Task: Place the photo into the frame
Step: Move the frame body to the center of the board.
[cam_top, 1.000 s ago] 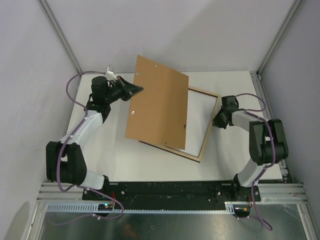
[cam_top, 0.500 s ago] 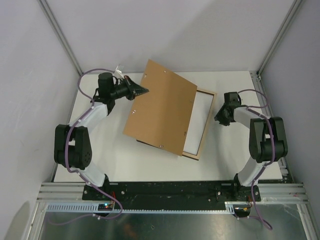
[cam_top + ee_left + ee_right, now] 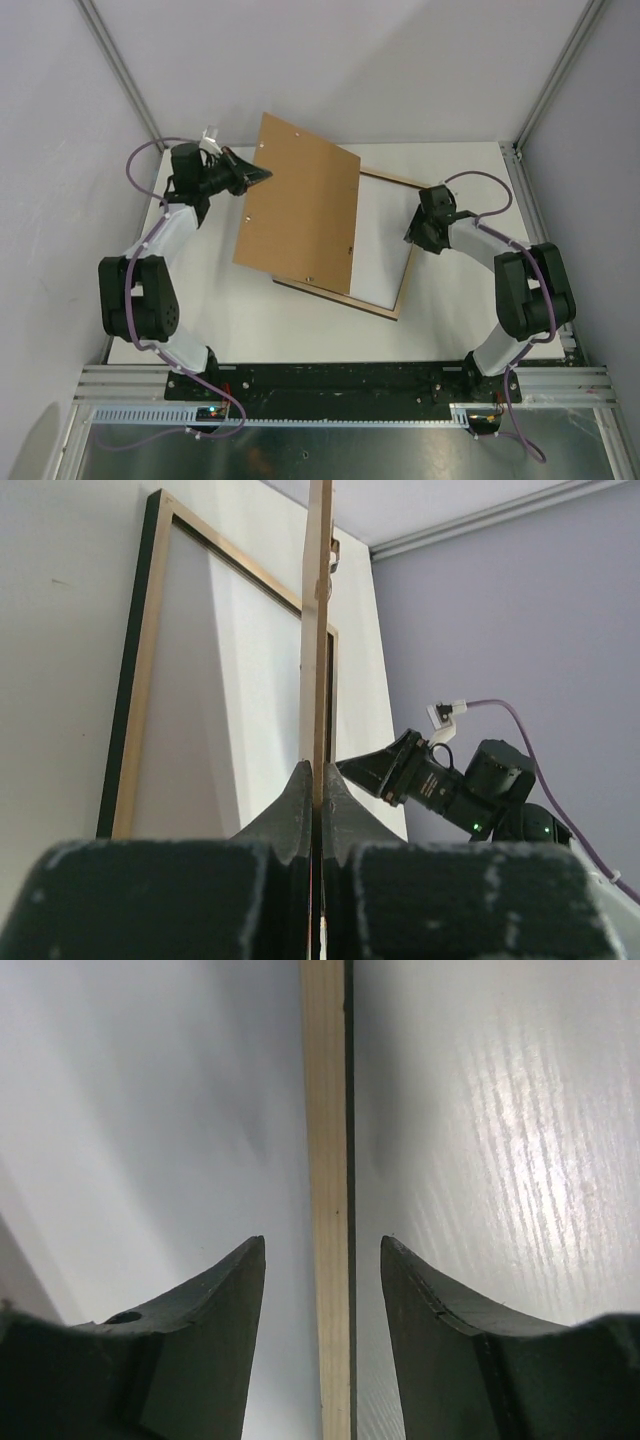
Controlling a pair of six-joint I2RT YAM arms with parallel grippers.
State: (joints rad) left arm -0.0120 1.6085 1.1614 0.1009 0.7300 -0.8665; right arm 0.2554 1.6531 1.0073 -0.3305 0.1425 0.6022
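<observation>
Left jaws clamped shut on the left edge of the brown backing board (image 3: 300, 215), holding it tilted over the frame (image 3: 325, 1110). Frame lies wood side up mid-desk (image 3: 230, 330), skewed. Right jaws parted, straddling its right rail with a gap each side. White surface inside the frame, can't tell if that's the photo.

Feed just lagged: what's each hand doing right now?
Left hand: closed on the board, at its edge.
Right hand: open, astride the frame rim, holding nothing.

The frame (image 3: 408, 283) lies flat, wooden back up.
</observation>
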